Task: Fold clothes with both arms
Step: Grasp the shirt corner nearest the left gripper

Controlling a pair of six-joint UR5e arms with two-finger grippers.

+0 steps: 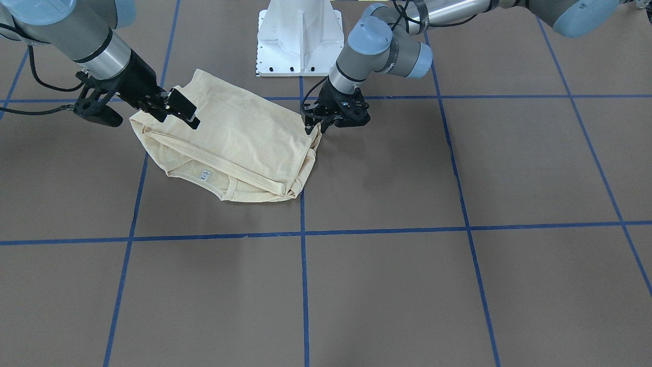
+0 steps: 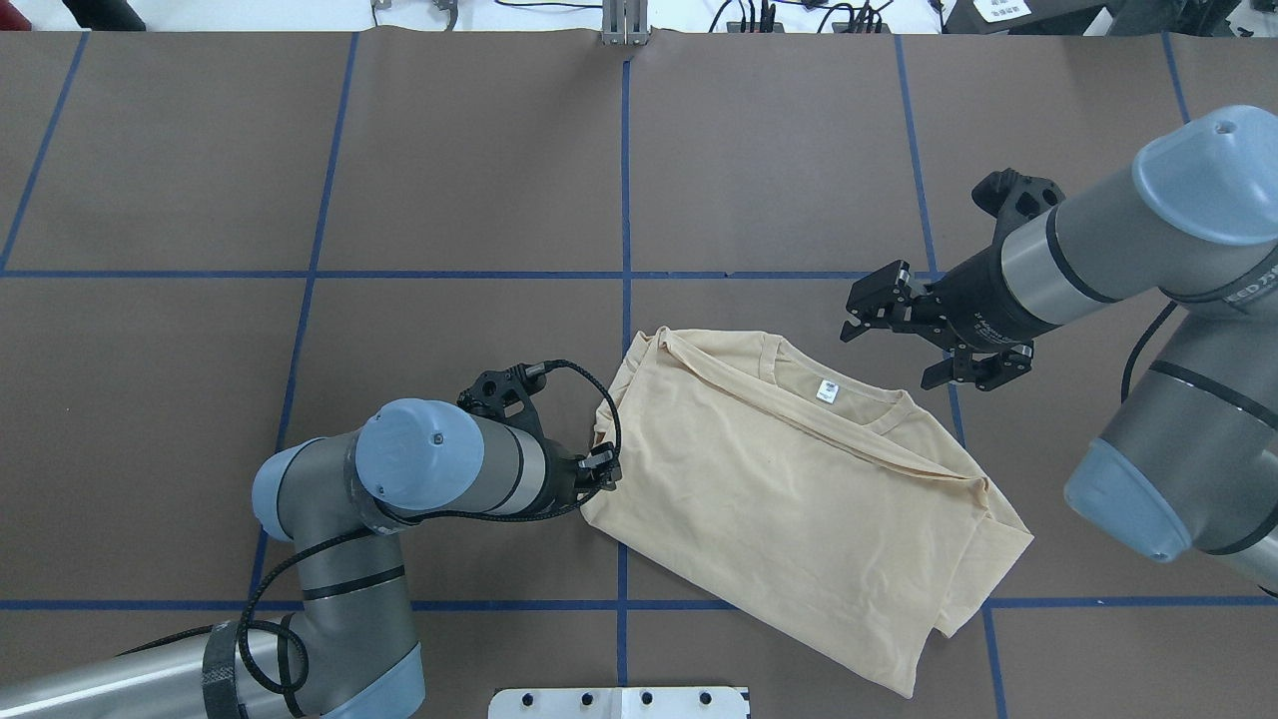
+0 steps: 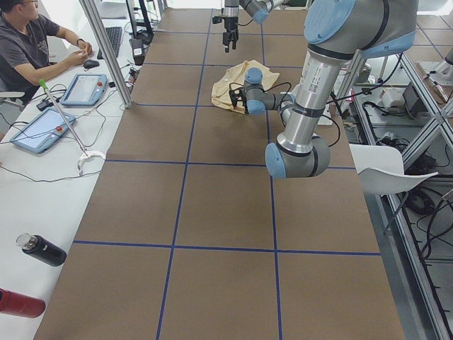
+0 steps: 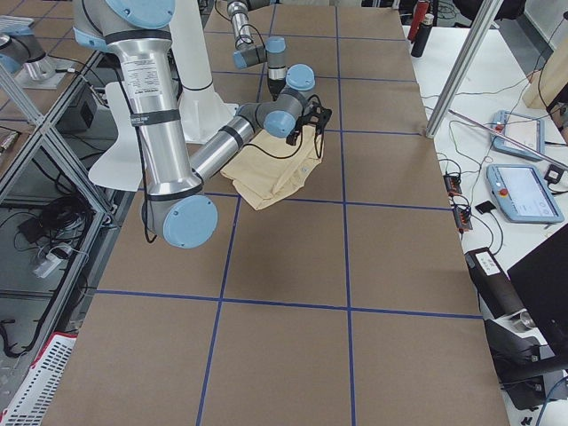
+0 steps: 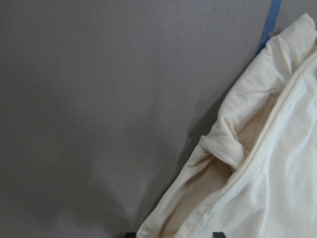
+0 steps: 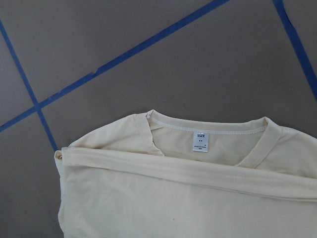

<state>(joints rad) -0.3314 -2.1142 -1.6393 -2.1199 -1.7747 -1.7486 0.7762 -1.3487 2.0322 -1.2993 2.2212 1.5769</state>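
Right gripper (image 2: 885, 356): fingers spread wide, nothing between them, hovering over the shirt near its neck. Left gripper (image 1: 316, 128): down at the shirt's edge on the robot's left. In the left wrist view two dark tips showed at the bottom with the hem between them. Whether they pinched the cloth I could not tell.

Counts, large to small:
- One table (image 2: 200, 150), brown surface marked into squares by blue tape lines (image 2: 626, 180).
- Two arms, silver-grey with light-blue caps: left arm (image 2: 439, 469) bent low toward the shirt, right arm (image 2: 1088, 260) reaching in from the far side.
- One white pedestal (image 1: 299, 35) at the robot's edge of the table.
- One shirt (image 2: 799, 479).
- One neck tag (image 6: 200, 141).

Shirt: pale cream-yellow, thin, plain side up. It lay folded into a rough oblong, set at a slant, close in front of the pedestal. Most of it lay on the robot's right of the centre tape line, with its left edge over that line. The neckline (image 6: 213, 130) pointed away from the robot. The bottom hem lay as a flat band across the body, just below the neckline.

Writing: the white tag read "SIZE"; the smaller lines under it were too fine to read.
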